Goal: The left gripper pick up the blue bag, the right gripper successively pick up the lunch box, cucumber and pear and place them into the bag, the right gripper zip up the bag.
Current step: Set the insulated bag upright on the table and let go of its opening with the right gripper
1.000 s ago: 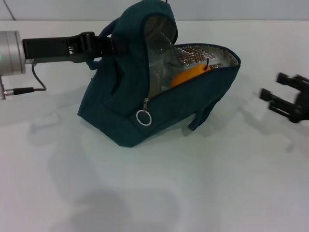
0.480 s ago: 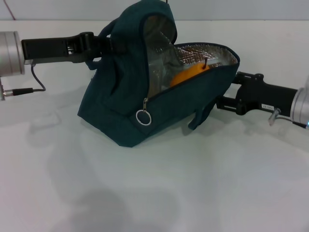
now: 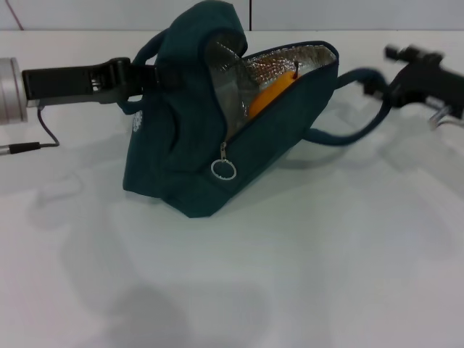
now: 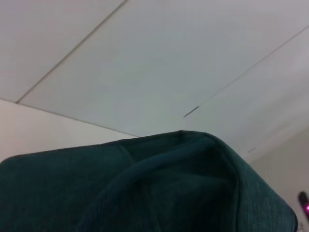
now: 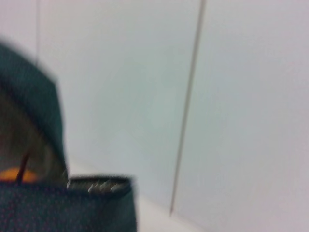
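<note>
The blue bag (image 3: 181, 156) sits on the white table, its mouth open toward the right and its silver lining showing. The orange pear (image 3: 272, 96) lies inside the opening, and a sliver of it (image 5: 13, 175) shows in the right wrist view. A zipper ring pull (image 3: 223, 169) hangs on the near side. My left gripper (image 3: 147, 75) is shut on the bag's left side. My right gripper (image 3: 375, 81) is open at the right handle (image 3: 348, 134), stretched out to the right. The lunch box and cucumber are hidden. Teal fabric (image 4: 169, 193) fills the lower part of the left wrist view.
The white table (image 3: 290, 275) spreads bare in front of the bag. A thin black cable (image 3: 40, 134) loops from the left gripper back to the left arm. A pale wall runs behind the table.
My right gripper came in to the bag's right side, caught the hanging handle and pulled it out to the right. The bag's mouth rose and the bag shifted slightly.
</note>
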Available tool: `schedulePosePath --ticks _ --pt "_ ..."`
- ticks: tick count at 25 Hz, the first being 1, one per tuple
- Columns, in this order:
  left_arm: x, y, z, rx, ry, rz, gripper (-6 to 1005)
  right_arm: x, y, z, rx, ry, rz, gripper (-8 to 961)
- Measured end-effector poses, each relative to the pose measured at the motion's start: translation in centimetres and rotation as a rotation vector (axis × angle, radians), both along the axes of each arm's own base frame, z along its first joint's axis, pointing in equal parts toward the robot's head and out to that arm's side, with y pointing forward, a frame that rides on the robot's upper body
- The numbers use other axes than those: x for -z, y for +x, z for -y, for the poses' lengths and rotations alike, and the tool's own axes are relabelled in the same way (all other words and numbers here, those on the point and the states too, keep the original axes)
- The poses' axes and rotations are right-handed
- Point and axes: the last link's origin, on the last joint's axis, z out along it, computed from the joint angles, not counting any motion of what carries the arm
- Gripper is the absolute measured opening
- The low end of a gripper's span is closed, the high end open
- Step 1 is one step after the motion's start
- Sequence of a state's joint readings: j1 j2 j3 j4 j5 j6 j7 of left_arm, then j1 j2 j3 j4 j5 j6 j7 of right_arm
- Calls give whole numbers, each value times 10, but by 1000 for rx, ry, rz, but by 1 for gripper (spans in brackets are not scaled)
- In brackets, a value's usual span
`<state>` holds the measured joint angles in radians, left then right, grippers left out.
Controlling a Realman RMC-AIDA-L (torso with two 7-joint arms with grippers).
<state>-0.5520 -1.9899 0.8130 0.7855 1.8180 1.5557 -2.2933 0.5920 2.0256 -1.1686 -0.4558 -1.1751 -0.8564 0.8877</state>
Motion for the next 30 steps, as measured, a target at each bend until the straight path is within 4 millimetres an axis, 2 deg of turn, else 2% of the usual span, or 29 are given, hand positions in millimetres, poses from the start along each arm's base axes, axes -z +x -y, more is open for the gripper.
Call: schedulePosePath --ticks 5,9,10,14,18,24,30 --pt "0 -6 6 -10 -8 1 81 -30 -3 19 -132 160 -118 694" --pt "1 -12 14 -14 -28 10 80 -41 -2 28 -170 201 -143 694" --pt "1 -14 16 -15 -33 13 80 -52 -2 39 -219 228 -157 694" --pt "7 -20 23 -28 -58 38 80 -65 -12 55 -310 235 -213 693" --pt "13 -24 33 -23 -86 92 80 -74 -31 72 -411 160 -322 693" --pt "22 -16 50 49 -139 189 81 -83 -55 83 -512 62 -376 694" --pt "38 -11 62 78 -170 259 81 -79 -57 83 -495 15 -372 694"
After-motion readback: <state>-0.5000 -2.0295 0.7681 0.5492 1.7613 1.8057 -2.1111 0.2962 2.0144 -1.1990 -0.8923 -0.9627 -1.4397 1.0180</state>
